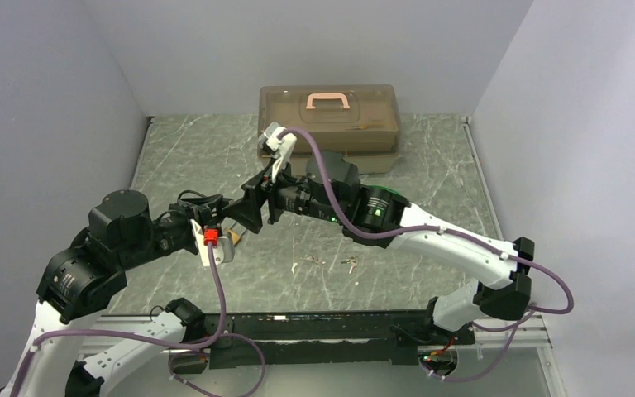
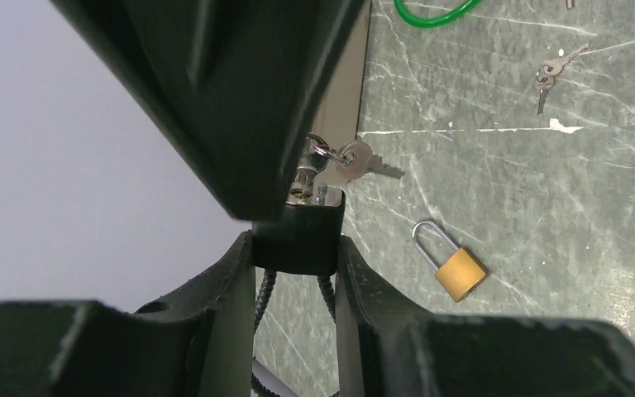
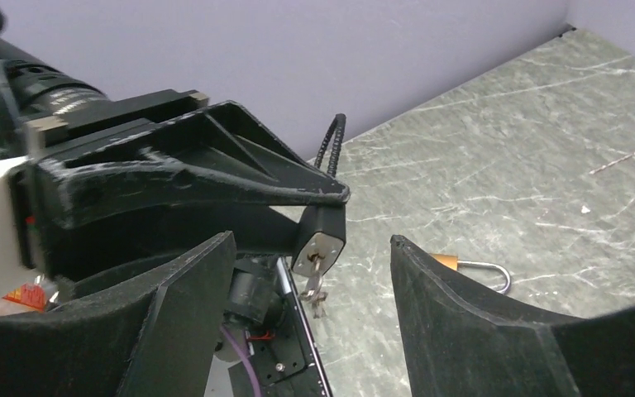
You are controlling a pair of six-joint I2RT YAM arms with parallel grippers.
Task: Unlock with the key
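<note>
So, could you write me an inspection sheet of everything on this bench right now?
Surface: marbled grey-green table, scuffed.
Job's things: black cable lock with a key in it; a spare key dangles from the ring.
Clutter: brass padlock, loose keys, brown toolbox.
Grippers: left gripper shut on the lock; right gripper open around the key end, not touching.
Cables: purple cable along the arms; green loop on the table.
Surroundings: plain pale walls.

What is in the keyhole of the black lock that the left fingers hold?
A key sits in the black lock, a ring with a second key hanging off it. Its blade is hidden inside.
</note>
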